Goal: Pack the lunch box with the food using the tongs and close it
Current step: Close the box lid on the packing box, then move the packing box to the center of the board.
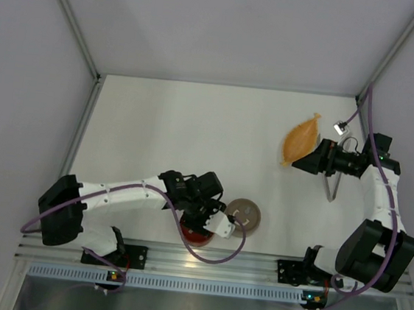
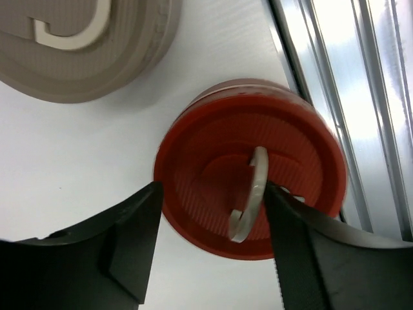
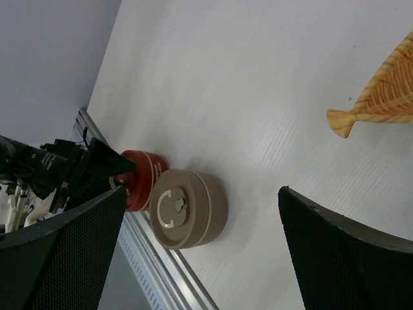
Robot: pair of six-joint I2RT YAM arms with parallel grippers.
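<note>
The lunch box shows as two round lidded tins near the table's front edge: a red one (image 1: 194, 234) (image 2: 213, 135) (image 3: 138, 177) and a beige one (image 1: 244, 214) (image 2: 77, 45) (image 3: 188, 208). My left gripper (image 1: 200, 221) (image 2: 213, 223) hangs straight over the red lid, open, its jaws astride the lid's raised grey ring handle (image 2: 253, 194); the right finger (image 2: 303, 252) touches the ring. My right gripper (image 1: 304, 163) (image 3: 201, 194) is open and empty at the far right. The grey tongs (image 1: 331, 188) lie on the table just beneath it. No food shows.
An orange woven leaf-shaped dish (image 1: 300, 139) (image 3: 381, 97) lies at the back right, beside the right gripper. The aluminium rail (image 1: 203, 262) (image 2: 348, 97) runs along the table's front edge right next to the red tin. Frame posts and grey walls enclose the sides.
</note>
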